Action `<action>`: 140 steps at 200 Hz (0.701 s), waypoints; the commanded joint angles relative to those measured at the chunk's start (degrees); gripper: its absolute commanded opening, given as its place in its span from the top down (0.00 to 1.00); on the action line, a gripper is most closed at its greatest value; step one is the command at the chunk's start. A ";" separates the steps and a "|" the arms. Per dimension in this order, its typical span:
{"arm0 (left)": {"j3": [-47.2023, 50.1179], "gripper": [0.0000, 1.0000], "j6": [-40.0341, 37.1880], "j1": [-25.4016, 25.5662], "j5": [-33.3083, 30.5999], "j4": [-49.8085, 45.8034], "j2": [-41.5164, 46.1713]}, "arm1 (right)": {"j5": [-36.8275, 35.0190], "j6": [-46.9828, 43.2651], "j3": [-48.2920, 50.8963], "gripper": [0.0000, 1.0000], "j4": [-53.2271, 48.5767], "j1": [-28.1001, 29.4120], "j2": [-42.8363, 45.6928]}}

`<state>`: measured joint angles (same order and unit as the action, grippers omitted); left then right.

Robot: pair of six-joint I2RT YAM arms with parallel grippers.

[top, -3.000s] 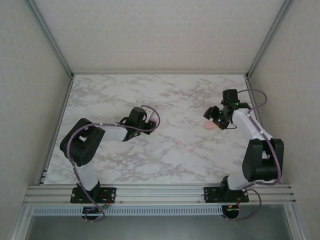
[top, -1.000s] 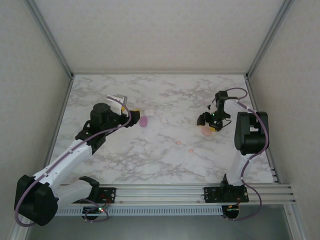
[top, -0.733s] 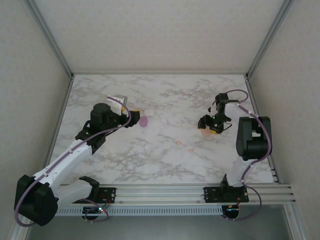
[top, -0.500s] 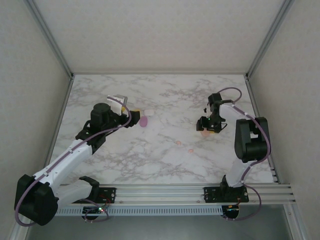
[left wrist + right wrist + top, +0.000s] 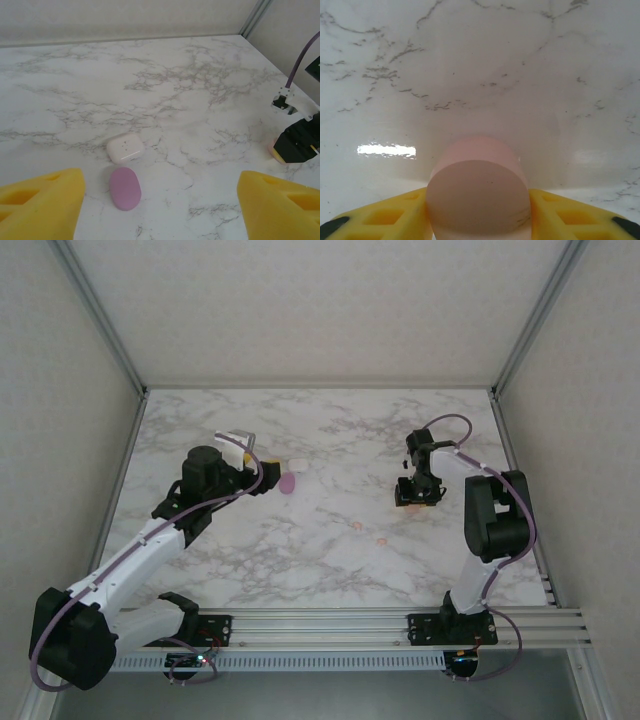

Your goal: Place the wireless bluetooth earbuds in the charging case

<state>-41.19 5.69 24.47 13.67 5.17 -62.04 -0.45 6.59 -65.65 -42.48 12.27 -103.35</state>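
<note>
A peach-pink charging case [image 5: 477, 182] is gripped in the right tool [image 5: 418, 492], low over the marble table [image 5: 330, 440]. The left tool [image 5: 157, 207] is spread wide and empty above a purple case [image 5: 125, 187] and a white case [image 5: 125, 147]. Two peach-pink earbuds [image 5: 357, 526] lie loose nearby, not yet inserted. Securing the case seems the step in hand. Next, the lid must be opened and a bud fetched.

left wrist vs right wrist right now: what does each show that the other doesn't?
Left wrist: white charging case next to purple charging case, ahead of the open left claw; right claw low over the table at the side. Right wrist: pink charging case close up, held between that claw's yellow fingers. Both: marble table.
</note>
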 commanded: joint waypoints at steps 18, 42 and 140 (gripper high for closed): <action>-3.35 0.20 1.89 -0.39 1.51 -1.39 -0.69 | -0.10 -0.53 0.60 0.49 -0.31 0.30 -0.59; -4.83 0.20 3.93 -0.39 1.70 -2.66 -1.60 | 0.11 -0.44 1.21 0.56 -0.03 0.39 -0.16; -18.07 0.22 19.29 0.58 15.42 -7.28 -9.18 | 10.23 -10.47 7.37 0.68 19.77 16.59 37.03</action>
<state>-54.81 19.27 24.49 21.67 -1.43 -69.82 5.02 3.68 -62.06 -33.85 23.97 -76.16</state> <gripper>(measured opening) 0.781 0.412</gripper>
